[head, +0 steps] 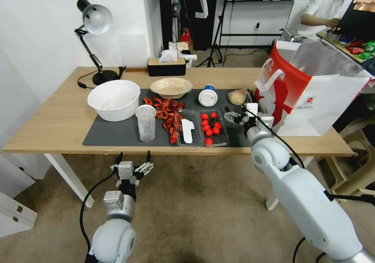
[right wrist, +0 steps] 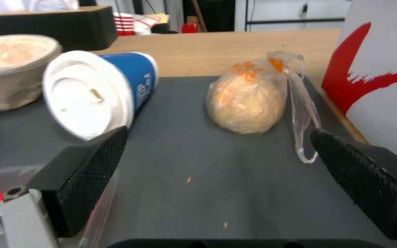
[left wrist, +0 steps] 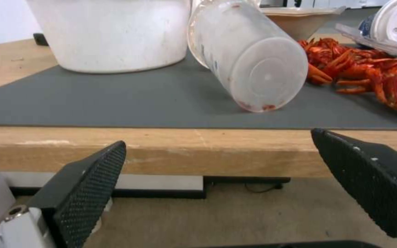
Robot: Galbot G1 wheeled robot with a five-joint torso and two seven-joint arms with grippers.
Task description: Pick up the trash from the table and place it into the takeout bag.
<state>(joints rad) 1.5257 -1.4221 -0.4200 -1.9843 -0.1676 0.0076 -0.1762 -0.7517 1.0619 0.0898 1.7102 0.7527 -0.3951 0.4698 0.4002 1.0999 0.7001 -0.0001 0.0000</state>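
Light-wood bench (head: 50,126) carries all visible trash — takeout bag (head: 312,99) waits; right claw (right wrist: 217,162), wide open and empty, faces the wrapped lump (right wrist: 246,103); left claw (head: 133,168) hangs open and empty below.

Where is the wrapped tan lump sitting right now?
In the head view the wrapped tan lump lies on the dark mat's far right end, between the white-lidded cup and the takeout bag, just beyond the open right pincer.

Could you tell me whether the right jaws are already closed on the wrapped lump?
No, the right gripper is open, short of the wrapped lump.
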